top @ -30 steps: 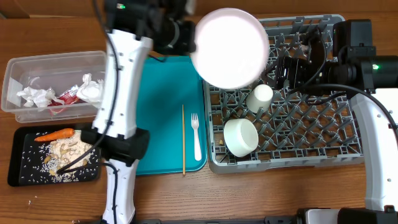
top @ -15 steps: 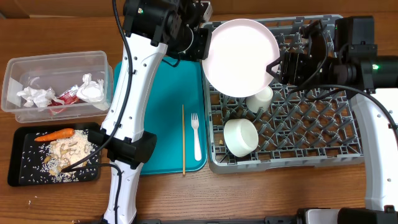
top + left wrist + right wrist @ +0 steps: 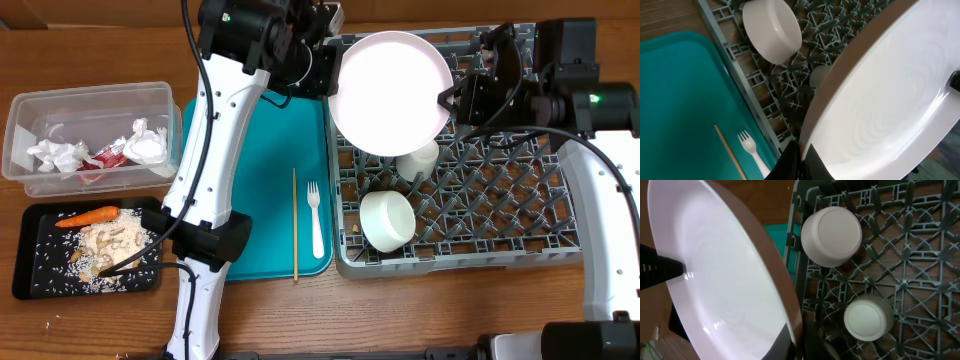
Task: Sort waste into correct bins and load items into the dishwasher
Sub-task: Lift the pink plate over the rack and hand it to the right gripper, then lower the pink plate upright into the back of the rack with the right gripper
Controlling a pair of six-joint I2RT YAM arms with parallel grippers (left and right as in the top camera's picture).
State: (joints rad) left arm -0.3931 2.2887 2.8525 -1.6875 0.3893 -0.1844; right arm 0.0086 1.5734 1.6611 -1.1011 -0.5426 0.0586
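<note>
Wooden tabletop (image 3: 450,310): waste (image 3: 140,140) sits sorted in the clear tub (image 3: 20,110) and black tray (image 3: 25,280) at the left edge, bowl (image 3: 387,220) and cup (image 3: 418,157) are racked, and the white fork (image 3: 316,218) lies on the teal tray (image 3: 260,180). Pink plate (image 3: 390,90) hangs over the dish rack (image 3: 560,250) at its far-left corner — left gripper (image 3: 325,72) clamped on its rim, right gripper (image 3: 452,100) at the opposite rim, pinched or not I cannot tell — with free pegs rightward.

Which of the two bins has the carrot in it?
The shallow black tray, where the carrot lies beside food scraps; the clear tub holds napkins and a red packet.
</note>
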